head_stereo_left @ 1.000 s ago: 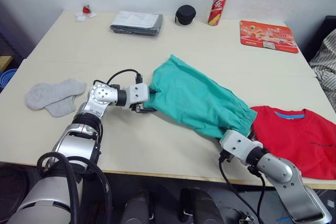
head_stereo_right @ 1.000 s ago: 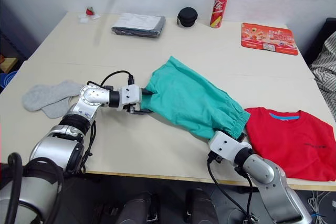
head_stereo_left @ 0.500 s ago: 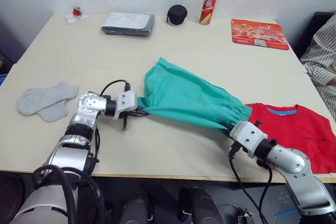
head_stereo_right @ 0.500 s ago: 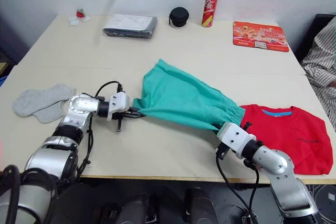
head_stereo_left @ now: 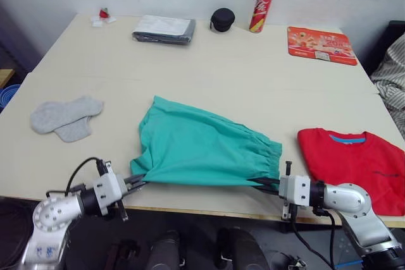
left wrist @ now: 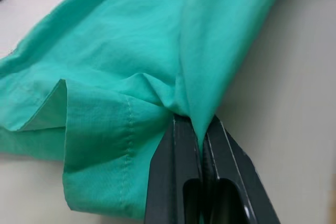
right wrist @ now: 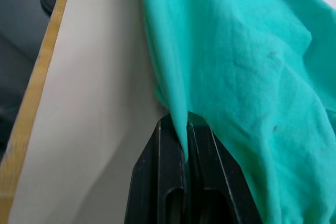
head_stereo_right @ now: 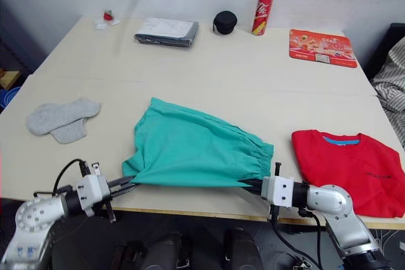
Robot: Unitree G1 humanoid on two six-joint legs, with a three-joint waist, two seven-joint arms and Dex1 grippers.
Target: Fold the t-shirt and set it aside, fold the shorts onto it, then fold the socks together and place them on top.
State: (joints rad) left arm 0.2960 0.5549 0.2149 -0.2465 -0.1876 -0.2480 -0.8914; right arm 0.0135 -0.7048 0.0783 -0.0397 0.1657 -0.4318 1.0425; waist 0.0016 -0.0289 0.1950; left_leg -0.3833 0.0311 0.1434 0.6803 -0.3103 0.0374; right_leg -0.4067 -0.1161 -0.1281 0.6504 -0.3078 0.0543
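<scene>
Pinching shorts [head_stereo_left: 196, 150] at two spots: left tool [head_stereo_left: 138, 180] clamps near left corner of cloth, right tool [head_stereo_left: 261, 184] clamps waistband end. Shorts stretched flat between tools, close to table's [head_stereo_left: 209, 74] near edge. T-shirt [head_stereo_left: 352, 162] lies folded by near right corner, just beside shorts. Socks [head_stereo_left: 66, 117] lie near table's left edge, well apart from both tools.

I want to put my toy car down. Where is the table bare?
Bare patches: the table middle, between the shorts and the can; also between the socks and shorts. Crowded: the near edge, where both claws grip the shorts beside the t-shirt.
</scene>
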